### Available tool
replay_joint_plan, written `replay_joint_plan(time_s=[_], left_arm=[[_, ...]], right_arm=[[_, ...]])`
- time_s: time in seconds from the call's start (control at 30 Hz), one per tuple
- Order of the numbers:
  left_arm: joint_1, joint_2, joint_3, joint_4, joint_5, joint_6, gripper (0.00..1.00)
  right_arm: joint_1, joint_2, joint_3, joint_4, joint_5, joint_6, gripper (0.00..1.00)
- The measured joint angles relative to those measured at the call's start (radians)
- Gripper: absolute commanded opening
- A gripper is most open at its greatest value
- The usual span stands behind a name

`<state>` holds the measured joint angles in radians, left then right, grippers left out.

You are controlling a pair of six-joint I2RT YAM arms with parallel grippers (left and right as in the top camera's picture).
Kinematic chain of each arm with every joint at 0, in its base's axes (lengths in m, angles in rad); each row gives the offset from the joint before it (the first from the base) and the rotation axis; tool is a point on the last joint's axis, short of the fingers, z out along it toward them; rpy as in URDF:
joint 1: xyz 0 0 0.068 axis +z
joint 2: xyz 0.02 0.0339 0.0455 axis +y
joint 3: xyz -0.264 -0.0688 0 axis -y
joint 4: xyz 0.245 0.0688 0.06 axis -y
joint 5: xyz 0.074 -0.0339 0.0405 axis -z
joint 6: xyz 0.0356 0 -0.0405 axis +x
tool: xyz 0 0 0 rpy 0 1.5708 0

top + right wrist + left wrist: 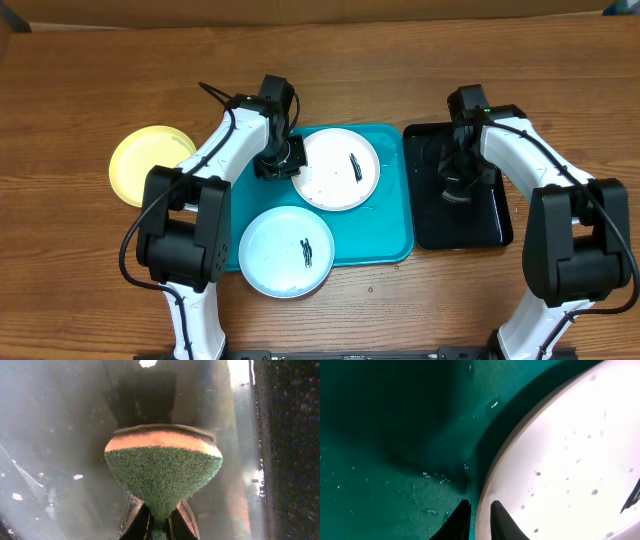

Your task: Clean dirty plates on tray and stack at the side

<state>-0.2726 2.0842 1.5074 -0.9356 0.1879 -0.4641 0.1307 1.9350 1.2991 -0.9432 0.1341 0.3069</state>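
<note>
White plate: lying in the far right part of the turquoise tray, bearing a black smear and scattered droplets.
Light blue plate: resting at the tray's near left, overhanging the front rim, also smeared.
Yellow plate: sitting on the table, left of the tray.
Left gripper: straddling the white plate's left rim, fingers narrowly apart; clamping or not, impossible to tell.
Right gripper: pinching a green-faced sponge over the wet black tray.
</note>
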Motion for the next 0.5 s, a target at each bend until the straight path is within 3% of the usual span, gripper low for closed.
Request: replay_joint_plan(time_s=[0.5], left_arm=[[0.006, 0.0, 0.048, -0.053, -0.001, 0.029, 0.19]], right_arm=[[0.0, 0.0, 0.0, 0.0, 0.0, 0.0, 0.05]])
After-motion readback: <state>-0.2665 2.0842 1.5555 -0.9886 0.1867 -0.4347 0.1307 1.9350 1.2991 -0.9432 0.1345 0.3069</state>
